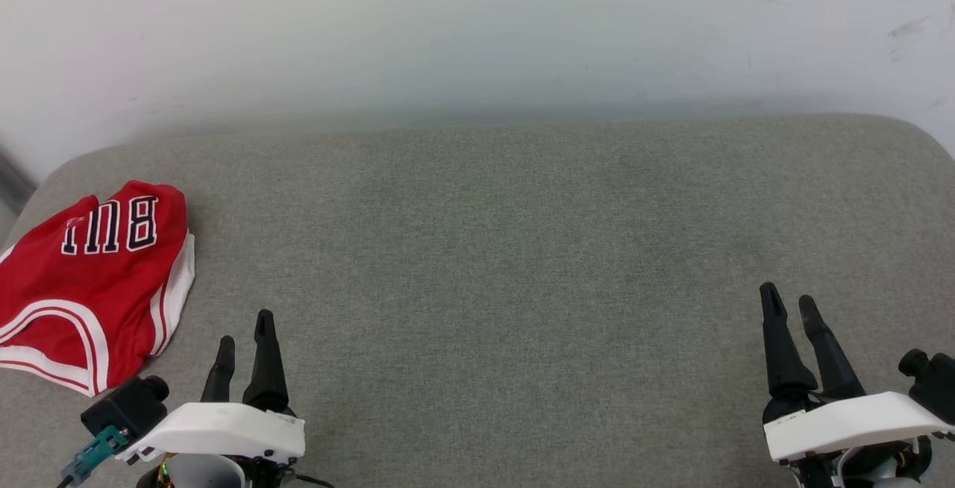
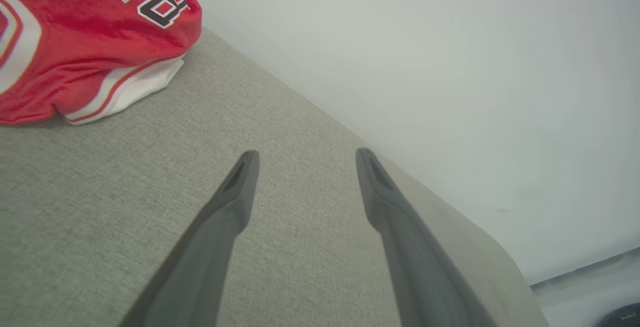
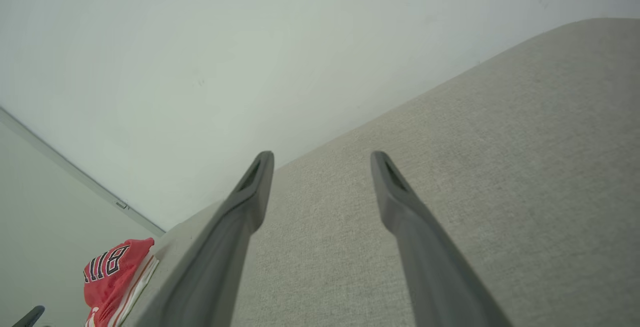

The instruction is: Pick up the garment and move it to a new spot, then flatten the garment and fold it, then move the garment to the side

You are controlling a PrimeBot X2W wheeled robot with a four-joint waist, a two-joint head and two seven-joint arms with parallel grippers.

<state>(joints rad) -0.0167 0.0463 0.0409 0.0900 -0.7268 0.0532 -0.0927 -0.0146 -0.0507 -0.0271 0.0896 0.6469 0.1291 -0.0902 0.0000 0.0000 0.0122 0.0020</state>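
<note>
**Head view.** The garment (image 1: 93,279), a red jersey-style shirt with white-and-red striped trim and black white-edged lettering, lies at the left edge of the frame. It rests near the far-left corner of a grey fabric-covered surface (image 1: 485,249) as a compact, layered bundle rather than spread flat. The lettering reads upside down from this camera. The left gripper (image 1: 245,330) stands at the lower left, just beside the bundle's lower right edge but apart from it. Its two dark fingers are parted and hold nothing. The right gripper (image 1: 787,296) stands at the lower right, well apart from the shirt, fingers likewise spread and empty. A pale wall (image 1: 477,25) fills the upper part of the frame.

**Left wrist view.** The garment (image 2: 90,42) sits at the upper left, a white layer showing beneath the red. The left gripper (image 2: 305,154) points past it over bare fabric.

**Right wrist view.** The garment (image 3: 112,272) appears small at the lower left. The right gripper (image 3: 322,154) is spread above the surface.

**Step in hand (judgement).** Both arms are idle, and the shirt is bundled at the side. This fits either the opening pickup or the finished set-aside, and the frames do not settle which. If it is the pickup, the next move calls for the left gripper to swing towards the frame's left, close on an upper fold, and carry the shirt to the open middle.
</note>
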